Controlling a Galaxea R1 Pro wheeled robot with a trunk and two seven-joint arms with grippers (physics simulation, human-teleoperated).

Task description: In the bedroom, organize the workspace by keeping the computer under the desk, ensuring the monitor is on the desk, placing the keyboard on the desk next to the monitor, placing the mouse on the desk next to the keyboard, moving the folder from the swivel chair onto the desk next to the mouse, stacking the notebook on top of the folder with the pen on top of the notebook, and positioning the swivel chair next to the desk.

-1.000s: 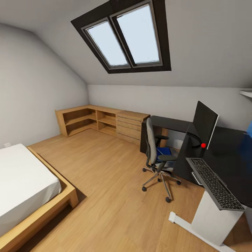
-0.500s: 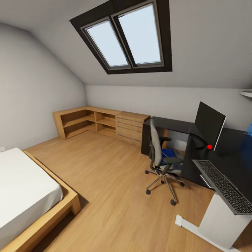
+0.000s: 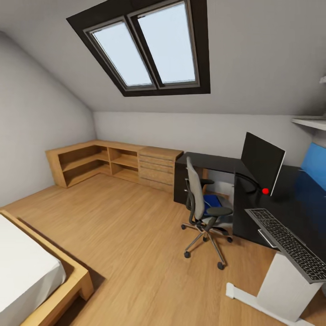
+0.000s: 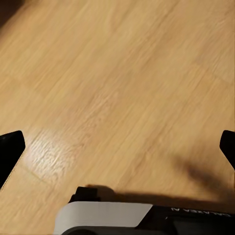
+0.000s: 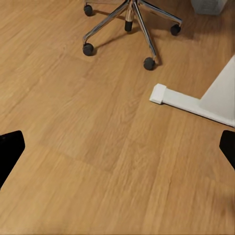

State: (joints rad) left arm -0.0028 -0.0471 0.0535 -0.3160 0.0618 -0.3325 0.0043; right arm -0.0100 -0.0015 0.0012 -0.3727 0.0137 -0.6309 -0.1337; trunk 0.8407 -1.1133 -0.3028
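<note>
The grey swivel chair [image 3: 199,206] stands on the floor in front of the black desk [image 3: 299,206], with the blue folder [image 3: 211,199] lying on its seat. On the desk, the black monitor [image 3: 262,160] stands upright and the keyboard [image 3: 290,244] lies along the near end. In the right wrist view, my open right gripper [image 5: 117,149] hangs over bare floor near the chair's chrome base [image 5: 128,19] and the desk's white foot [image 5: 193,103]. My open left gripper [image 4: 117,152] is over bare floor too. The mouse, notebook and pen are out of view.
A low light-wood shelf and drawer unit [image 3: 117,158] runs along the far wall. The bed [image 3: 31,280] fills the lower left corner. A blue wall panel [image 3: 314,165] and a shelf [image 3: 310,122] sit above the desk at right. Wood floor lies open between bed and chair.
The camera has moved: the bed has slid toward the lower left and the blue wall panel has come into view at the right. Chair, monitor and keyboard stay put.
</note>
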